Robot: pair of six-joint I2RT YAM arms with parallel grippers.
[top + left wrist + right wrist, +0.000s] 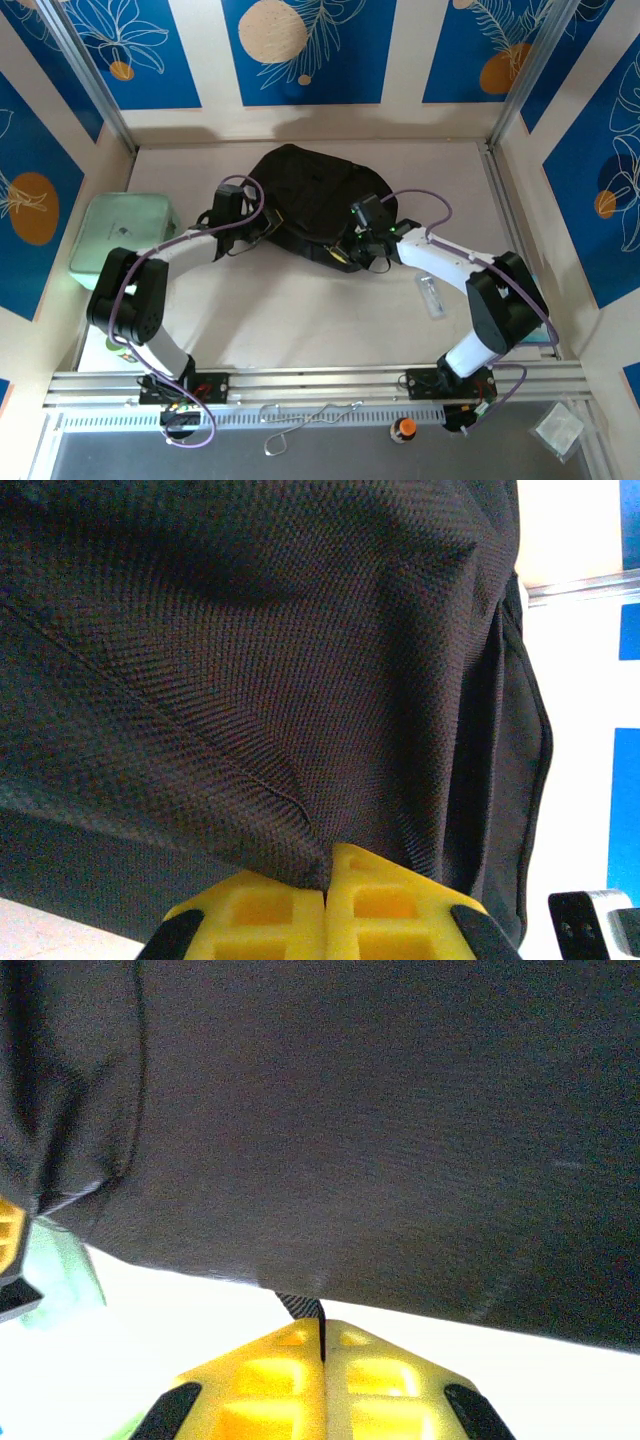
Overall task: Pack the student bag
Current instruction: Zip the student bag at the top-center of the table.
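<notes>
The student bag, a large black fabric backpack, lies at the back middle of the table. My left gripper is at its left edge. In the left wrist view, this gripper is shut with a fold of the bag's woven cloth pinched between the yellow fingers. My right gripper is at the bag's front right edge. The right wrist view has it shut on a small black woven tab hanging from the bag's underside.
A mint-green zip case lies at the left wall, just left of the left arm. A small white object rests on the table beside the right arm. An orange-topped item and a clear packet sit beyond the front rail.
</notes>
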